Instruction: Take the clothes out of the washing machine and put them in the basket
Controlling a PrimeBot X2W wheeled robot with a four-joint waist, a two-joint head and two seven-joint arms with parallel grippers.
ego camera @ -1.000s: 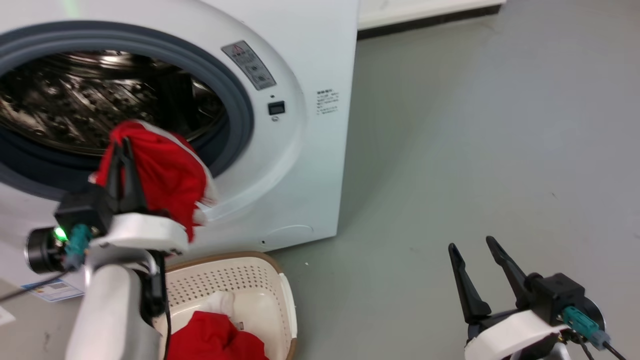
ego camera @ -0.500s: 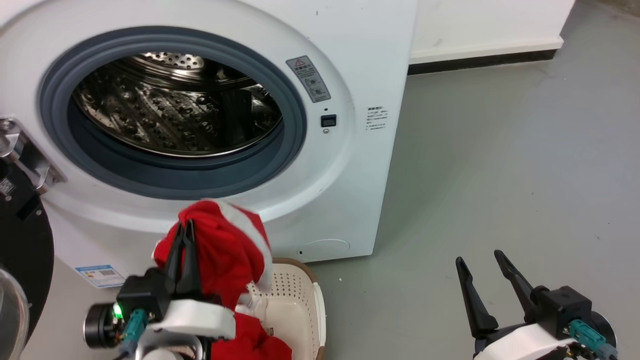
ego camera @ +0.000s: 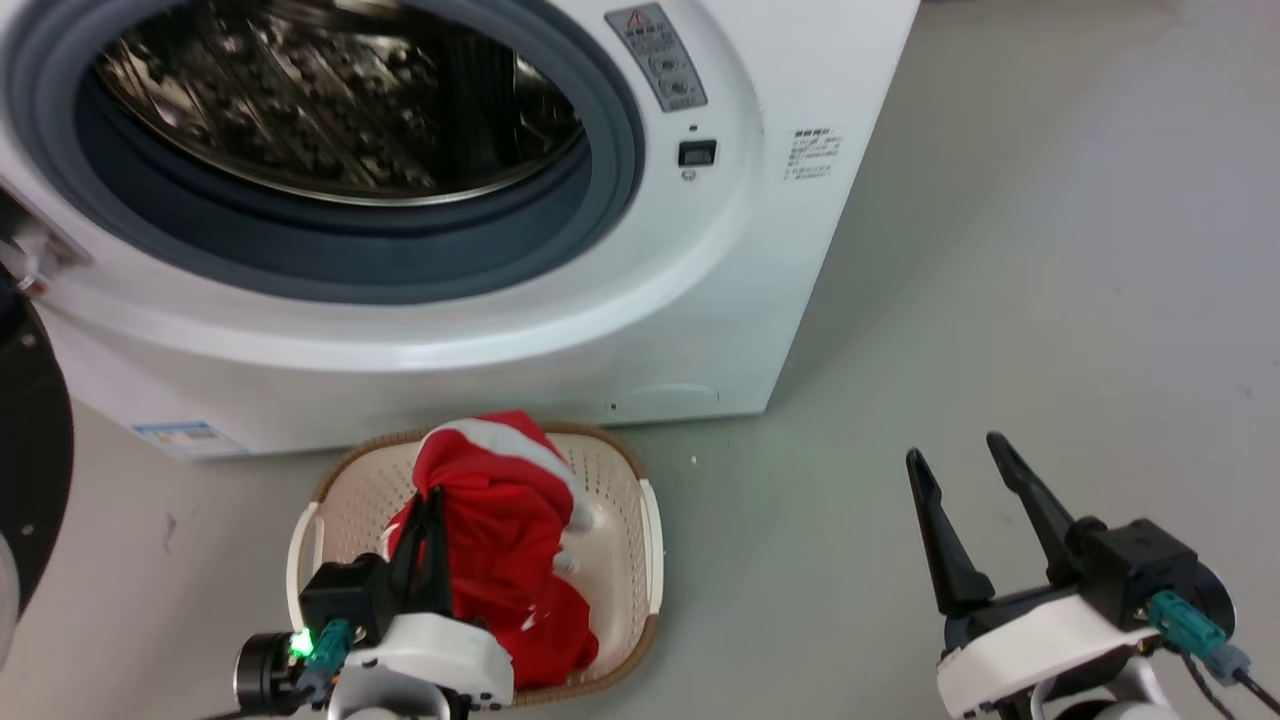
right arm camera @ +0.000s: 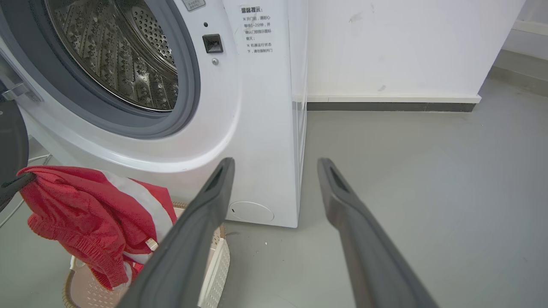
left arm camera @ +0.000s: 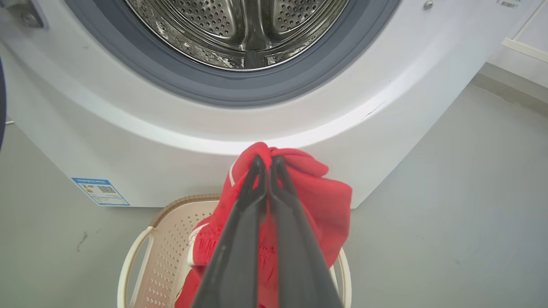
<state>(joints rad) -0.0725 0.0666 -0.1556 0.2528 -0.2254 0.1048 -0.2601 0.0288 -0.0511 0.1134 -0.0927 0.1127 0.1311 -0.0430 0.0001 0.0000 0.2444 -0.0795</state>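
My left gripper [ego camera: 432,497] [left arm camera: 266,160] is shut on a red garment with a white stripe [ego camera: 500,510] [left arm camera: 317,201] [right arm camera: 85,214], holding it bunched above the cream basket [ego camera: 640,540] [left arm camera: 141,252] [right arm camera: 218,256]. More red fabric [ego camera: 560,640] lies in the basket under it. The basket stands on the floor just before the white washing machine [ego camera: 560,330] [left arm camera: 128,141] [right arm camera: 257,128], whose steel drum [ego camera: 330,110] [left arm camera: 244,30] [right arm camera: 115,55] shows no clothes. My right gripper [ego camera: 955,455] [right arm camera: 274,164] is open with nothing in it, over bare floor to the right.
The machine's black-framed door [ego camera: 25,450] hangs open at the far left. Grey floor [ego camera: 1050,250] stretches to the right of the machine, with a white wall and dark skirting [right arm camera: 394,106] behind. A blue label [left arm camera: 100,191] sits low on the machine's front.
My left gripper has carried the red garment out of the porthole and down over the basket. The head camera has shifted too. The right gripper stays open but has moved a little.
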